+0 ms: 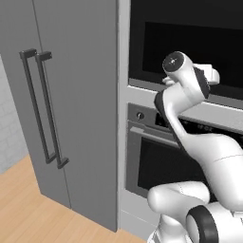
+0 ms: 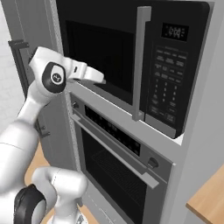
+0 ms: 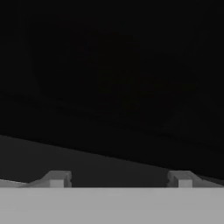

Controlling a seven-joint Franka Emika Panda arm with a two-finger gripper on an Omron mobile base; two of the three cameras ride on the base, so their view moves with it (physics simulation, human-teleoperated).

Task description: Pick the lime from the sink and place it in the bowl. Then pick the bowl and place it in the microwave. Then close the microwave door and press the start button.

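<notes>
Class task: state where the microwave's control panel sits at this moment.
In the right base view the control panel is on the right end of the microwave, beside the door's vertical grey handle and above the oven.

Base views flank the microwave point(image 2: 131, 65) (shared); hand view pressed close

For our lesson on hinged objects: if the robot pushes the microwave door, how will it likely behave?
The microwave door looks like a wide, flat, rigid panel, so it should probably swing rather than flex. It already appears flush with the control panel, so further pushing likely moves it little. Its glossy glass may let the fingers slide.
</notes>
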